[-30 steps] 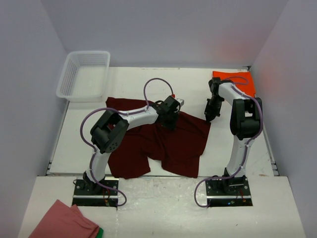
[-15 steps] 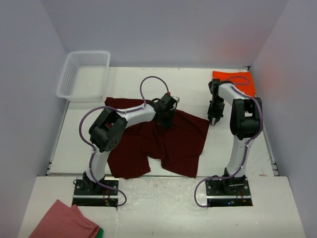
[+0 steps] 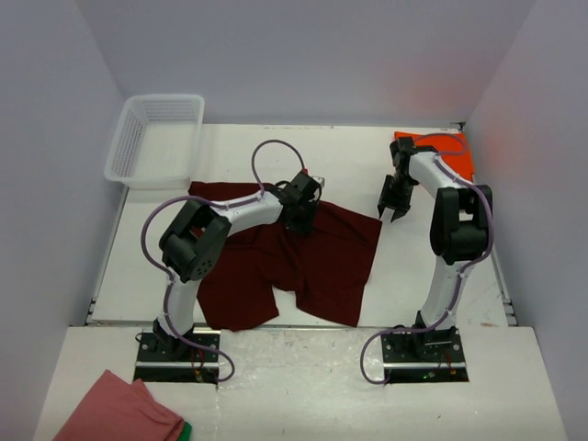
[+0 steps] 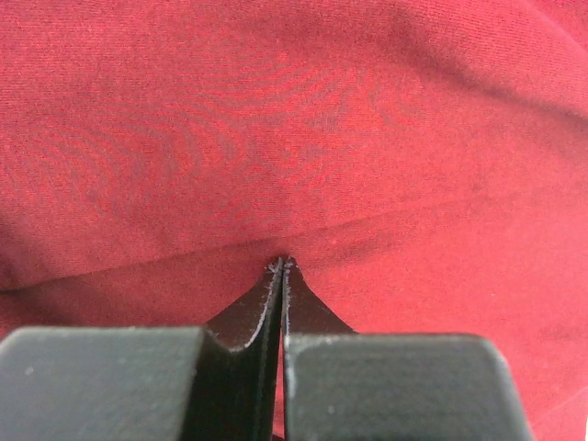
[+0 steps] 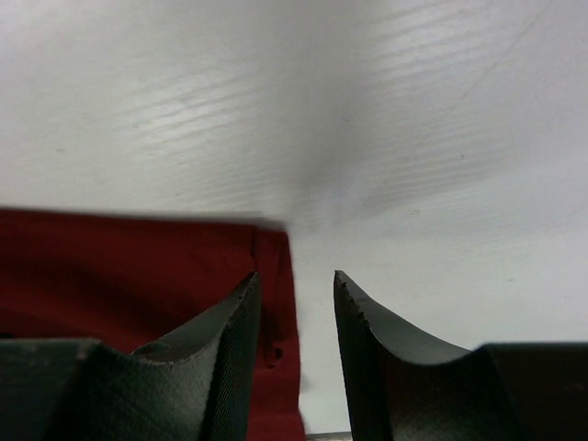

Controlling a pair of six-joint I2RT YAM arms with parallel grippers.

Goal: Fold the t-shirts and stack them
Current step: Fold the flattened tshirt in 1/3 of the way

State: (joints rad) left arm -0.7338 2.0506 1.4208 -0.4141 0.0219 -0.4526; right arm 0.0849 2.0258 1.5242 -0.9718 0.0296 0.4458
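One maroon t-shirt (image 3: 312, 266), one orange t-shirt (image 3: 465, 154), one basket (image 3: 118, 156), one pink cloth (image 3: 115, 412).

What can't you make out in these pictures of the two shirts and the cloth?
Orange shirt: top view, the right arm covers part of it; its fold is unclear.
Maroon shirt: top view, the left arm hides its upper edge.
Pink cloth: cut off by the bottom edge.
Left gripper: wrist view, how much fabric it pinches is hidden.

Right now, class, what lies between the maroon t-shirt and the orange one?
Top view: bare white table, with the open right gripper hanging over it.
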